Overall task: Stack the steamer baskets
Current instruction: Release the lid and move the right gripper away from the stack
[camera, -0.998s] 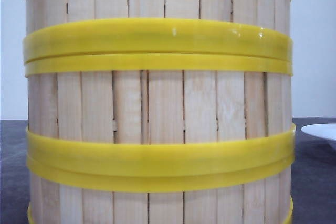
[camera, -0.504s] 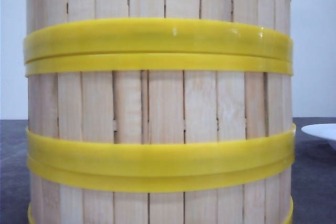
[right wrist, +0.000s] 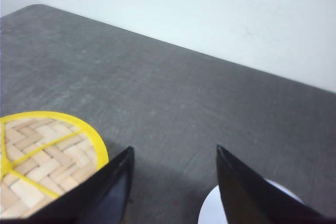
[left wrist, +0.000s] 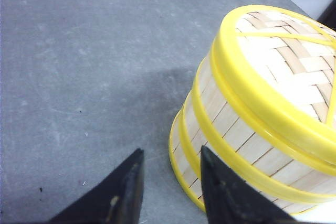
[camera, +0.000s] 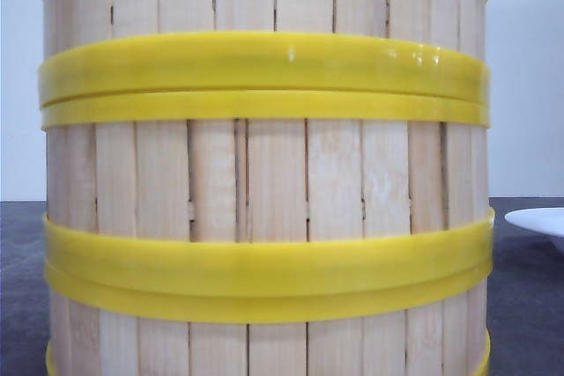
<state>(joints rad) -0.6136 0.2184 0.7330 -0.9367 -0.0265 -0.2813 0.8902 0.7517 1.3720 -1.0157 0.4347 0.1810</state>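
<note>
The round steamer baskets of pale wooden slats with glossy yellow rims (camera: 264, 182) are standing stacked on the grey tabletop (left wrist: 79, 77), filling the front view. The left pincer (left wrist: 168, 192) and right pincer (right wrist: 173, 182) are both hanging open, gripping nothing. A white plate (camera: 539, 219) is sitting towards the tabletop's right edge.

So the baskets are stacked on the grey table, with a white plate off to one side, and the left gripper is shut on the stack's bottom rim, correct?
Not quite. The left wrist view shows the left gripper open and empty beside the stack of steamer baskets. The rest holds: grey table, white plate aside.
</note>
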